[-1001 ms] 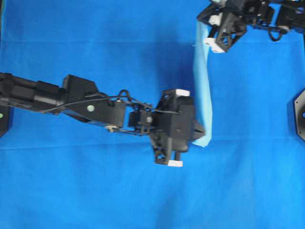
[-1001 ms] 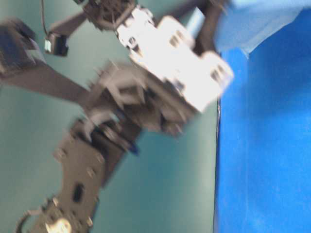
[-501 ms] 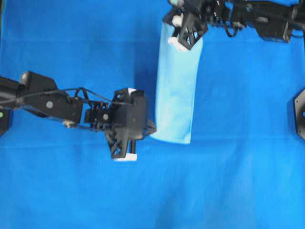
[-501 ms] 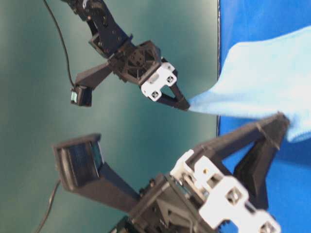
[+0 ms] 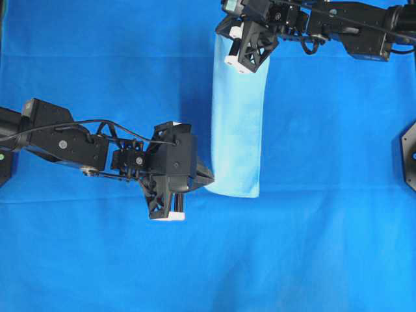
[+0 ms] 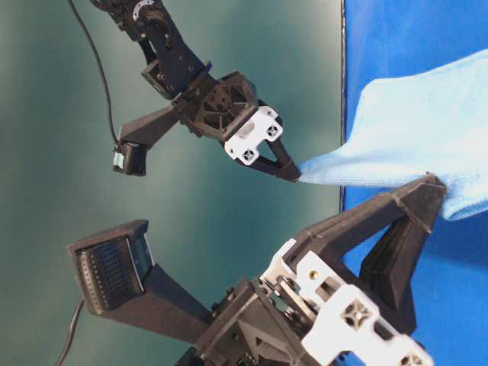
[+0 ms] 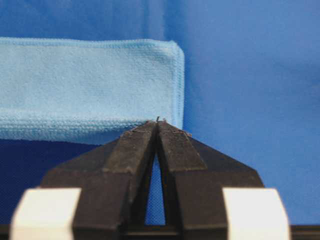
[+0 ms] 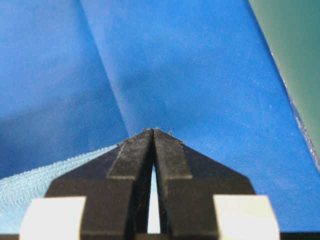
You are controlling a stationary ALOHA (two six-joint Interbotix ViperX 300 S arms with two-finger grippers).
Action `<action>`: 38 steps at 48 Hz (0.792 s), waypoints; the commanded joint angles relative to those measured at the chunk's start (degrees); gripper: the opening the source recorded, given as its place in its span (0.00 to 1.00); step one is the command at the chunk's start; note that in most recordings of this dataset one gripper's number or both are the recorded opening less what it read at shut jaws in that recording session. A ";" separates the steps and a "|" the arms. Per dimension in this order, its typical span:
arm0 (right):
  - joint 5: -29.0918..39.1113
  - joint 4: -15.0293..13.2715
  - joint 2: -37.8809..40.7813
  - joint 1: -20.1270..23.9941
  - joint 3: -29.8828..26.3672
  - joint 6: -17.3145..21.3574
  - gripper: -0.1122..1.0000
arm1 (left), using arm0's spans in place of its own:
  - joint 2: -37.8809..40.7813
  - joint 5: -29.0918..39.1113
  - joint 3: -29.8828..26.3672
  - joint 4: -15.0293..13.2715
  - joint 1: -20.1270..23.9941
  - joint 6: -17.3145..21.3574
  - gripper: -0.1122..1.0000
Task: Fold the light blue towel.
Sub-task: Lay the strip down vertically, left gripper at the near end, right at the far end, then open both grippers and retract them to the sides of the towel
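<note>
Overhead, towel (image 5: 238,117): a long narrow pale strip, folded, its left edge held up off the blue table cover (image 5: 97,260) and the rest lying on it, running from the top edge of the view down to just past the middle.
Overhead, right gripper (image 5: 224,32): at the towel's far end, upper left corner, its arm reaching in from the top right; its body hides the corner.
Overhead, left gripper (image 5: 209,178): at the towel's near end, its tips touching the lower left corner from the left side.
Table-level, towel (image 6: 427,122): the far corner is pulled to a point and lifted off the cover, and the cloth sags from there.
Table-level, right gripper (image 6: 293,172): pinched tight on that pointed corner.
Table-level, left gripper (image 6: 435,191): big in the foreground, tips against the towel's lower edge; whether it clamps cloth cannot be told here.
Left wrist, towel (image 7: 85,85): hemmed folded edge just beyond the tips, corner up and to the right of them.
Left wrist, left gripper (image 7: 157,125): fingers nearly together, meeting at the tips at the towel's near edge; a grip on the cloth cannot be told.
Right wrist, towel (image 8: 30,185): only a pale wedge at lower left, running in under the fingers.
Right wrist, right gripper (image 8: 152,132): fingers pressed together with a sliver of towel between them, over the table cover.
</note>
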 commanded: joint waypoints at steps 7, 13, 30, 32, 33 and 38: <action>-1.49 -0.88 -0.79 -0.62 -1.05 -0.53 0.31 | -0.70 -0.53 -1.93 -0.09 -0.79 0.09 0.35; -1.67 -1.05 -0.97 -0.62 -1.05 -1.49 0.64 | -0.79 -0.53 -2.11 -0.09 -0.35 0.26 0.60; -0.44 -1.05 -5.71 1.49 0.70 -2.02 0.56 | -7.21 3.60 -1.14 -0.09 1.67 0.44 0.81; -0.26 -0.97 -7.21 1.93 1.67 -1.93 0.56 | -8.88 3.52 -0.35 -0.09 2.46 0.44 0.81; -0.26 -0.88 -8.00 2.20 2.20 -1.85 0.56 | -9.49 3.43 0.09 -0.09 2.90 0.44 0.80; -0.53 -0.62 -13.36 3.87 6.33 -0.97 0.56 | -12.83 2.55 2.81 -0.09 5.36 0.53 0.80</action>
